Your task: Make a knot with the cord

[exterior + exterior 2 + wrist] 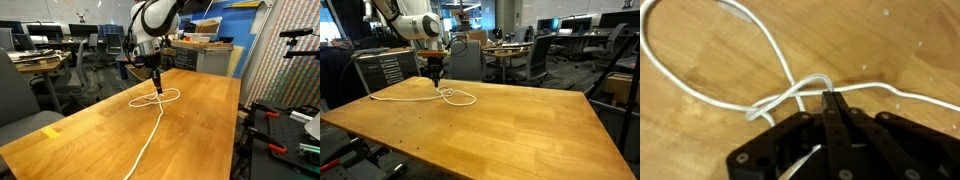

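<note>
The white cord [146, 140] lies on the wooden table and forms a loop [168, 96] near the far end. It also shows in an exterior view [460, 97], running left toward the table edge. My gripper [158, 88] [437, 82] is a little above the table, right at the loop's crossing. In the wrist view the fingertips [830, 97] are pressed together where the cord [790, 98] strands cross. A big loop [700, 60] spreads up and left, and one strand runs off to the right. The cord's dark tip is visible in an exterior view.
The wooden table [200, 120] [510, 130] is long, with edges close on both sides. Office chairs and desks [535, 55] stand behind it. A patterned wall and black equipment [285, 120] sit beside the table.
</note>
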`<state>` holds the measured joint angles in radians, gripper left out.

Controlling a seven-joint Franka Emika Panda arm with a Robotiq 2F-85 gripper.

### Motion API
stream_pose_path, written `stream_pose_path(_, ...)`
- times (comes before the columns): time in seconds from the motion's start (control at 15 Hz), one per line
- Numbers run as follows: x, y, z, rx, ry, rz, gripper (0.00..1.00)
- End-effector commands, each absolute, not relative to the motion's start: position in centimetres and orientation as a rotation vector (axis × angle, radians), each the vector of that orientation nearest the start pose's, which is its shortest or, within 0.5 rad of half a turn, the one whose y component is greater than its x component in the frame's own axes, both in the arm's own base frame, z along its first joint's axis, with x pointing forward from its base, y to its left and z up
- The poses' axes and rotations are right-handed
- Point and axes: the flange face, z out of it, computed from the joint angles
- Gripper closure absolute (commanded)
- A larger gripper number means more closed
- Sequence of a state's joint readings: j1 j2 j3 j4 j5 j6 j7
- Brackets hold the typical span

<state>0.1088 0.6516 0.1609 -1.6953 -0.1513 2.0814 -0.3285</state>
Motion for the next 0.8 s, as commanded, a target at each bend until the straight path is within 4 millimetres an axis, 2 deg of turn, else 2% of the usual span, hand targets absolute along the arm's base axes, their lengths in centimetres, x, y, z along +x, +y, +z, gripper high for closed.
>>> stream_pose_path(0.0, 61.6, 16.2, 18.6, -2.895, -1.105, 0.542, 0.99)
stream_pose_path(0.07, 61.4, 16.2, 18.2, -2.898, -1.118, 0.552, 0.99)
stream_pose_path(0.13, 61.4, 16.2, 18.0, -2.907, -1.123, 0.541, 0.72)
stream_pose_path(0.2, 61.6, 16.2, 18.0, -2.925, -1.111, 0.517, 0.71)
stream_pose_path(0.47, 62.7, 15.8, 19.0, -3.028, -1.055, 0.35, 0.41)
stream_pose_path(0.73, 64.0, 15.6, 19.0, -3.106, -0.958, 0.182, 0.11)
